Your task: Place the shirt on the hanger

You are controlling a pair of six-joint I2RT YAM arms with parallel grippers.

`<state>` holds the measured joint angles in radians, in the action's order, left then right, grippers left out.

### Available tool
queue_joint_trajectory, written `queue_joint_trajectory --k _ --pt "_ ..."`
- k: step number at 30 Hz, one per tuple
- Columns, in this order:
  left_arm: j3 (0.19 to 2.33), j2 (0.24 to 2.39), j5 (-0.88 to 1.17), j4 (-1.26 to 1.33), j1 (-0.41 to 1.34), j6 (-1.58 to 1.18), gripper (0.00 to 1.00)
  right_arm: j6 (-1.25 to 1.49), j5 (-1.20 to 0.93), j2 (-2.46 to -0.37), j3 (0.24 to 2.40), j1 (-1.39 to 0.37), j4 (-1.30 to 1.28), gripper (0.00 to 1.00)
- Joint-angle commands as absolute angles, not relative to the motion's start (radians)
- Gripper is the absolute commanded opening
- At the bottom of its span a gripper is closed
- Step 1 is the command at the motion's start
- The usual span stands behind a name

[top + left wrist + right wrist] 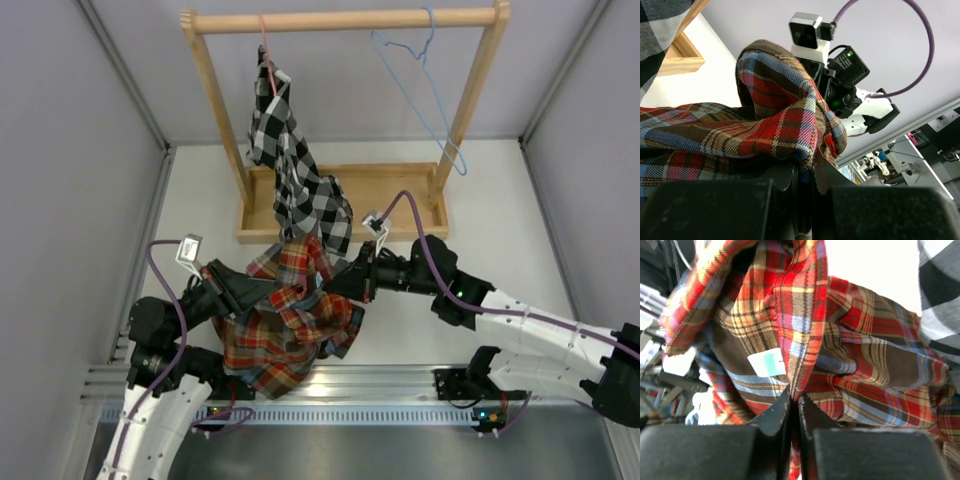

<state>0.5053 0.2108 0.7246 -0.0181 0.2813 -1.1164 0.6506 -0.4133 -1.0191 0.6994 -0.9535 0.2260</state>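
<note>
From above, the shirt (285, 325) hangs bunched between the two tools, low over the counter (200, 200). The left tool (250, 290) pinches its one side and the right tool (340, 283) pinches the other. The hanger (427, 48) hangs on the rack (340, 20), well ahead of the right tool and off to its right. The checked shirt (295, 170) drops close in front of that tool and could snag; open room lies to its right.

In the left wrist view the jaws are pressed together on a thick fold. The cloth looks light, soft and limp, so it will likely sag and may slip.

In the right wrist view the jaws are closed on a folded edge just beside a white label (767, 362). This is probably near the neck, a sensible place to hold for opening the collar.
</note>
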Motion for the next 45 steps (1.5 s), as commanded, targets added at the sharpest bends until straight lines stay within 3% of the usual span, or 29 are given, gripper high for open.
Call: queue_joint_trajectory --k 1,2,3,4,5,8,12,17,21,24,28,33,36,40,43,45 --pt "0.503 0.198 0.741 0.077 0.281 -1.089 0.0 0.594 -0.372 -0.929 0.716 -0.965 0.283 0.0" --pt "0.52 0.202 0.735 0.046 0.279 -1.06 0.13 0.569 -0.288 -0.899 0.724 -0.966 0.165 0.0" --pt "0.534 0.204 0.724 -0.034 0.281 -0.975 0.52 0.516 -0.206 -0.844 0.756 -0.965 0.027 0.0" --pt "0.543 0.204 0.724 -0.035 0.281 -0.927 0.52 0.515 -0.206 -0.821 0.778 -0.965 0.026 0.0" --pt "0.552 0.204 0.706 -0.122 0.281 -0.876 0.98 0.459 -0.124 -0.799 0.843 -0.965 -0.138 0.0" --pt "0.568 0.207 0.657 -0.222 0.281 -0.75 0.98 0.35 0.045 -0.767 0.989 -0.965 -0.395 0.0" --pt "0.568 0.232 0.608 -0.305 0.281 -0.698 0.98 0.238 0.208 -0.825 1.349 -0.965 -0.87 0.0" --pt "0.624 0.285 0.574 -0.305 0.281 -0.67 0.98 0.143 0.342 -0.974 1.727 -0.965 -1.193 0.0" --pt "0.693 0.35 0.558 -0.305 0.281 -0.649 0.98 0.055 0.206 -1.06 2.123 -0.965 -1.285 0.0" --pt "0.678 0.38 0.512 -0.305 0.281 -0.664 0.98 0.009 0.068 -1.098 2.305 -0.965 -1.298 0.0" --pt "0.571 0.434 0.489 -0.299 0.282 -0.68 0.98 -0.017 0.078 -1.04 2.139 -0.965 -1.289 0.0" --pt "0.347 0.462 0.379 -0.166 0.429 -0.731 0.98 0.035 0.163 -0.928 1.602 -0.965 -1.215 0.02" --pt "0.281 0.509 0.217 -0.019 0.668 -0.762 0.98 0.037 0.04 -0.904 1.427 -0.965 -1.122 0.0" --pt "0.285 0.659 -0.102 0.207 1.143 -0.683 0.98 0.049 0.134 -0.879 1.362 -0.965 -1.074 0.0" --pt "0.314 0.841 -0.311 0.387 1.39 -0.528 0.98 0.058 0.17 -0.845 1.379 -0.966 -1.077 0.0" --pt "0.362 0.946 -0.371 0.475 1.439 -0.439 0.98 0.069 0.158 -0.801 1.402 -0.965 -1.078 0.0"
